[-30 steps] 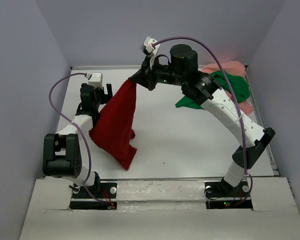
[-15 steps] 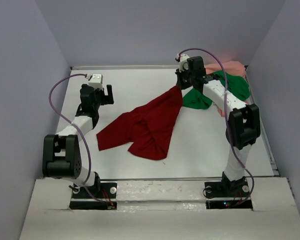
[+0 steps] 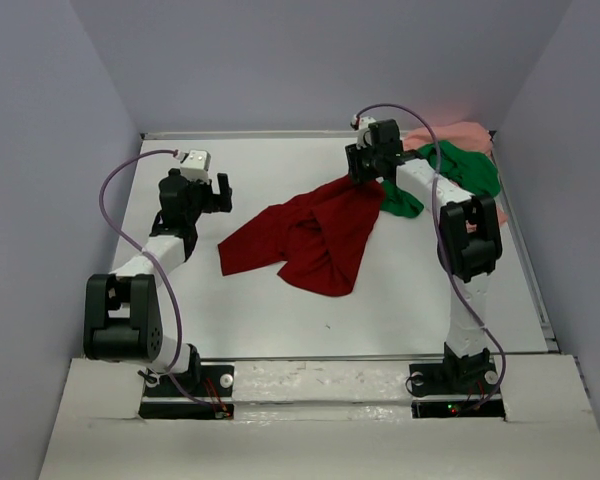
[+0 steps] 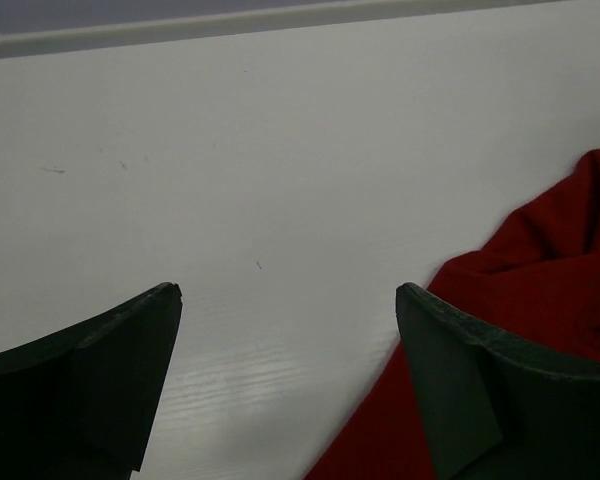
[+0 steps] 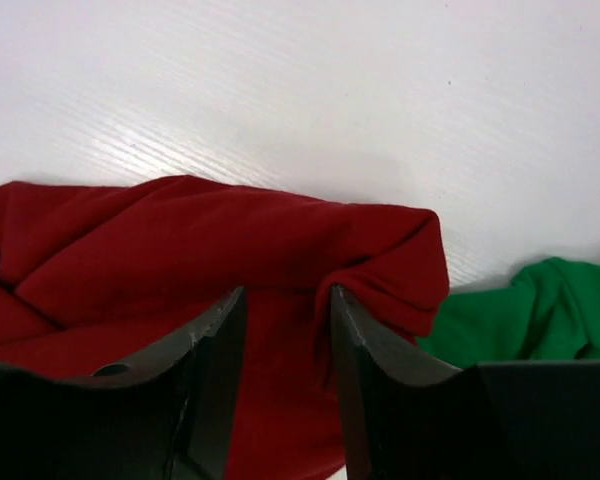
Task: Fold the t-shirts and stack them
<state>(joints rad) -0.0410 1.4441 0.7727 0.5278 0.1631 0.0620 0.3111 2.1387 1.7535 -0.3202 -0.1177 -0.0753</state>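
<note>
The dark red t-shirt (image 3: 310, 235) lies crumpled across the middle of the table, its far right corner under my right gripper (image 3: 360, 176). In the right wrist view my right gripper (image 5: 288, 300) stands open, with a fold of the red t-shirt (image 5: 180, 240) lying between its parted fingers. The bright green t-shirt (image 3: 462, 170) is bunched at the back right, over the pale salmon pink t-shirt (image 3: 462, 133). My left gripper (image 3: 220, 192) hovers wide open left of the red t-shirt. In its wrist view the left gripper (image 4: 288, 300) holds nothing, and the red t-shirt (image 4: 545, 270) lies by the right finger.
The white table (image 3: 400, 300) has a raised rim along its back edge (image 3: 240, 134) and grey walls on both sides. The green t-shirt (image 5: 520, 310) lies just right of my right gripper's fingers.
The right arm swung the hanging red t-shirt from the left-centre to the back right and laid it on the table. Its jaws, shut on the cloth before, have parted. The left arm barely moved.
</note>
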